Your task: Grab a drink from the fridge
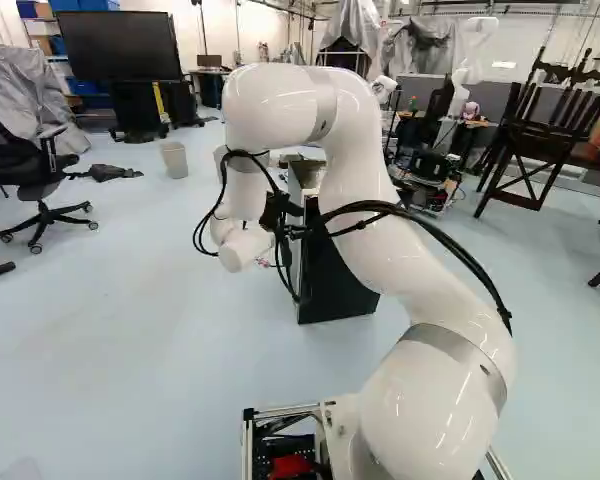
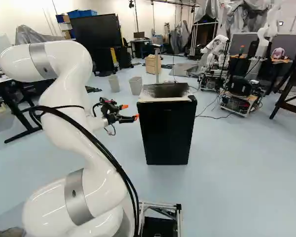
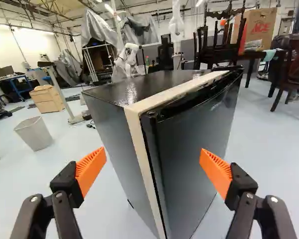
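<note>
bright room light leaves glare on the arm and fridge.

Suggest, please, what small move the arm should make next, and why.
I would probably ease the gripper toward the near edge of the fridge door: the open fingers stand either side of that edge in the wrist view, apparently without touching it.

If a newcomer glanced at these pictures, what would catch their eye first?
Probably the white arm rising from the foot of both base views. Next, the black fridge near the middle of the right base view, then the end effector, its bright orange pads spread before the fridge's corner.
</note>
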You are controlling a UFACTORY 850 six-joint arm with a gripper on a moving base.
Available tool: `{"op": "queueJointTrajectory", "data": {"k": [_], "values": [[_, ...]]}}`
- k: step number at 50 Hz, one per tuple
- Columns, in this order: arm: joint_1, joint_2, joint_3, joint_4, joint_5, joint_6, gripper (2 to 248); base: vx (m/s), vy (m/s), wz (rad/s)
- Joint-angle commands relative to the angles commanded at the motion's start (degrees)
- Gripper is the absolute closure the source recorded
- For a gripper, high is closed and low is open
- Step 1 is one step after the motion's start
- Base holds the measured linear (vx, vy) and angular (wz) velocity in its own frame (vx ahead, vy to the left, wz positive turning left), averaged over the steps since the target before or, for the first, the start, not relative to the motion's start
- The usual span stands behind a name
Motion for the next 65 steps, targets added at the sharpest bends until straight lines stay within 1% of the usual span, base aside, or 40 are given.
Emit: {"op": "queueJointTrajectory", "data": {"k": [19, 38, 65], "values": [[-0.58, -1.05, -2.05, 2.72, 0.0, 0.0, 3, 0.0, 0.0, 0.0], [-1.18, -1.57, -3.08, 5.12, 0.0, 0.0, 3, 0.0, 0.0, 0.0], [-2.25, -2.13, -4.2, 5.76, 0.0, 0.0, 3, 0.0, 0.0, 0.0]]}}
